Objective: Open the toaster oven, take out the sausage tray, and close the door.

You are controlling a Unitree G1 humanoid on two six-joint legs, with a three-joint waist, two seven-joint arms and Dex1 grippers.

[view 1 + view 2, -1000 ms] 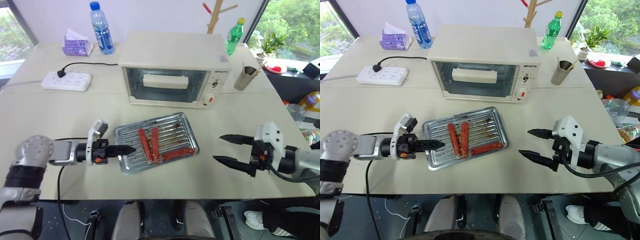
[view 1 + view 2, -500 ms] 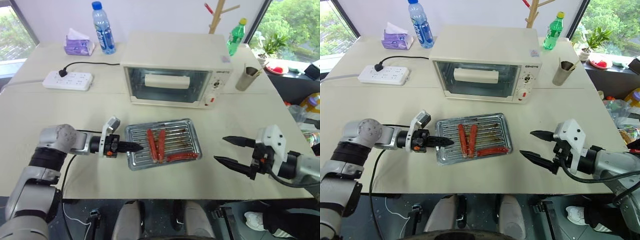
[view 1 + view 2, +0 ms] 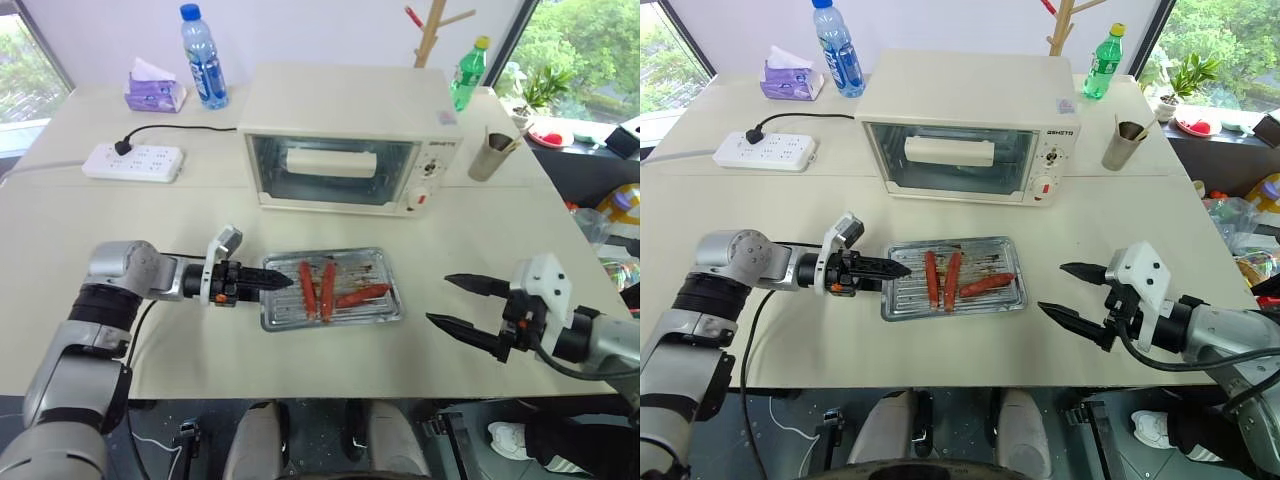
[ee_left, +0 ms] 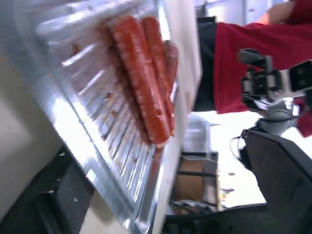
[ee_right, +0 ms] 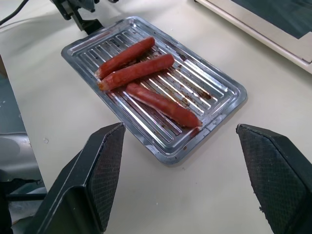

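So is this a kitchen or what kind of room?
Probably not a real kitchen: more like an office or lab. The toaster oven sits on a plain table with a power strip, a tissue pack, and big windows behind.

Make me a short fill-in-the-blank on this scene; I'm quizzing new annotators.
1. The oven door is ___.
2. The tray rests on the ___.
3. The tray holds ___ sausages.
4. The cap of the green bottle is ___.

Missing words: closed; table; three; yellow
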